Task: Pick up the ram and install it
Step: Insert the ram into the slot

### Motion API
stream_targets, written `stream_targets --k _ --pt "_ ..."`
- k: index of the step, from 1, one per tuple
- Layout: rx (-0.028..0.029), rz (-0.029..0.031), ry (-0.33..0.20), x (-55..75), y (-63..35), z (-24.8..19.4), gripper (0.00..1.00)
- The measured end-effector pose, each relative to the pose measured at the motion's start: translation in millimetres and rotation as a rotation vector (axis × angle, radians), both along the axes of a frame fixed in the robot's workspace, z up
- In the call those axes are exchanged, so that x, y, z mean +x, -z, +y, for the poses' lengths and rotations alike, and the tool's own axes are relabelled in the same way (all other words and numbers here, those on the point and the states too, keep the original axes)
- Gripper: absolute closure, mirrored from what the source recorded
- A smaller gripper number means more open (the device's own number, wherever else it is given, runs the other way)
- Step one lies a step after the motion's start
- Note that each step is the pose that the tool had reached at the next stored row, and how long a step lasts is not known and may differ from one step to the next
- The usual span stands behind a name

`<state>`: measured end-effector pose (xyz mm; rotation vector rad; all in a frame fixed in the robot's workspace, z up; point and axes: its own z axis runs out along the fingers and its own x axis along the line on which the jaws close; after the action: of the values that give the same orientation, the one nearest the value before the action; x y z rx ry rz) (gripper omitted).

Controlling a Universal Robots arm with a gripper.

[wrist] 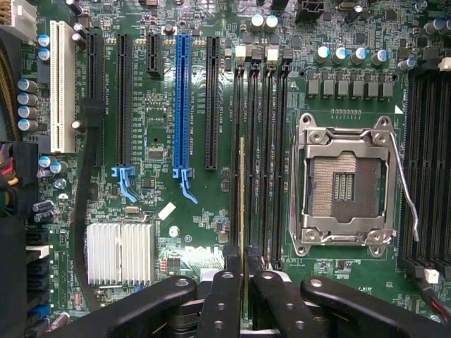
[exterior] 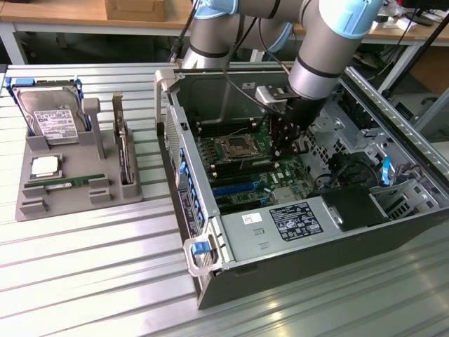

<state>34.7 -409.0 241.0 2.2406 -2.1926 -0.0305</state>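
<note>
Count: two green memory sticks. Gripper [wrist: 244,259] is pinching one, the ram [wrist: 243,204], fingers narrow on its thin edge, down inside the open case [exterior: 295,263]. It's showing edge-on, a thin yellow-green line running along the four black slots [wrist: 268,162] beside the single socket [wrist: 343,184]; seated or not, can't tell. Second stick [exterior: 59,184], white label, is standing on its long edge in the grey tray [exterior: 66,201] alongside one hard drive [exterior: 49,116] and one chip [exterior: 44,166].
</note>
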Motion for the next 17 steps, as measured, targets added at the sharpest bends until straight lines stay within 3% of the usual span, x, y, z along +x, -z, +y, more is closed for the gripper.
stream_targets --k 17 --pt "-0.0006 0.0 0.0 -23.6 5.4 0.0 0.87"
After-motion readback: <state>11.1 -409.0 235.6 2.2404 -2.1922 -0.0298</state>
